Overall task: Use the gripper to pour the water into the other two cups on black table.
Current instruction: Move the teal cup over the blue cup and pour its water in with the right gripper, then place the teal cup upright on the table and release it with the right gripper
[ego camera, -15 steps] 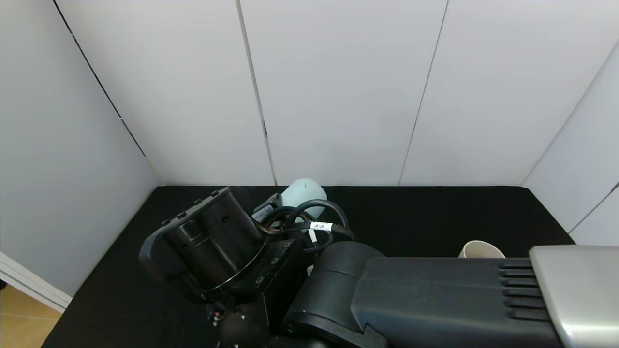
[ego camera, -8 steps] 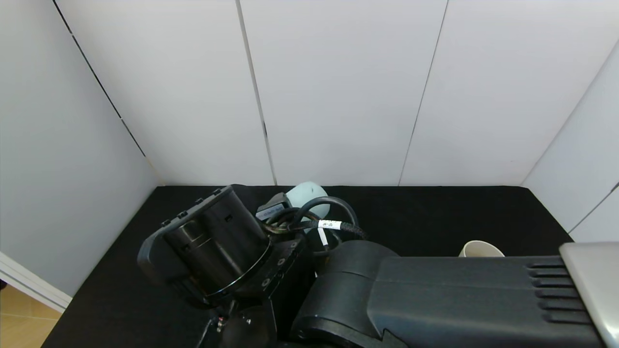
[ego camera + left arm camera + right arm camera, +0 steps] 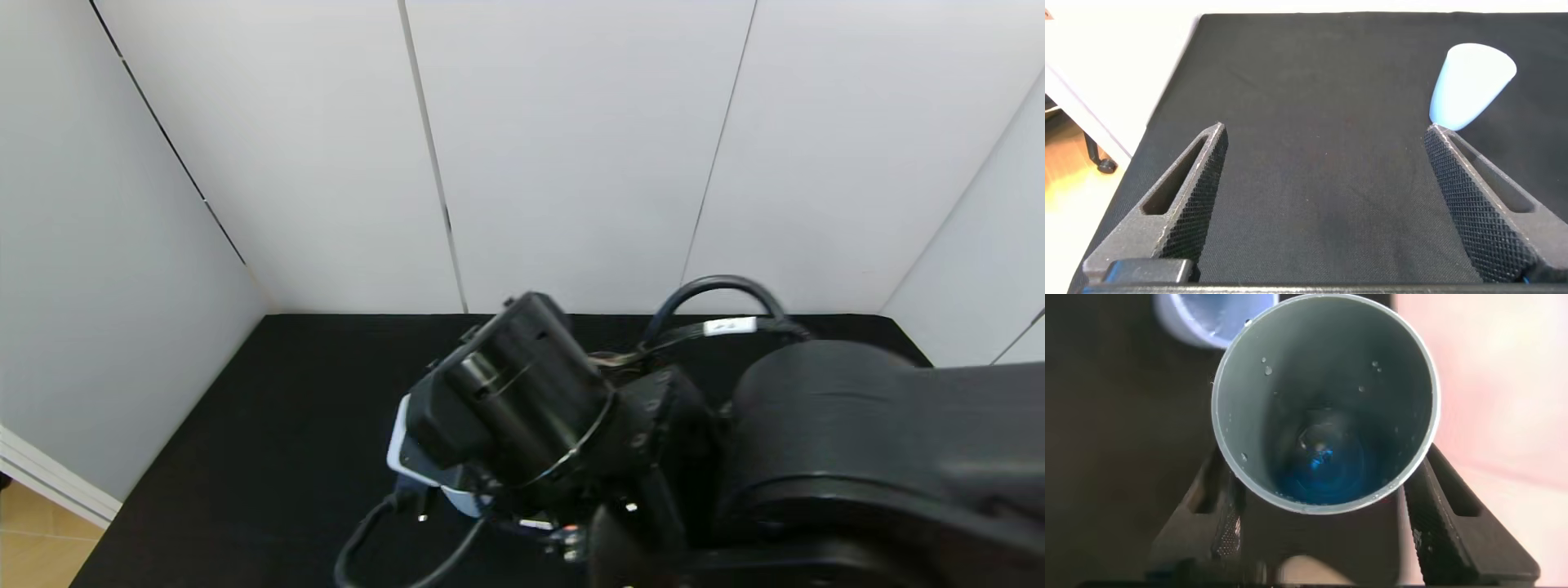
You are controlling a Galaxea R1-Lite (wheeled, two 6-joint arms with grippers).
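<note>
Black table (image 3: 269,425) is bounded by white wall panels (image 3: 571,147). Right gripper (image 3: 1323,531) is clamped on the teal-green cup (image 3: 1323,400), droplets inside; light blue cup (image 3: 1208,314) lies at its 11 o'clock. Left gripper (image 3: 1323,204) is spread wide, empty, light blue cup at 1 o'clock.

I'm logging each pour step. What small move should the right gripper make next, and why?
Probably carry the teal-green cup, clamped by the right gripper, toward the cream cup, not visible now. It holds little water; the light blue cup looks already wetted.
</note>
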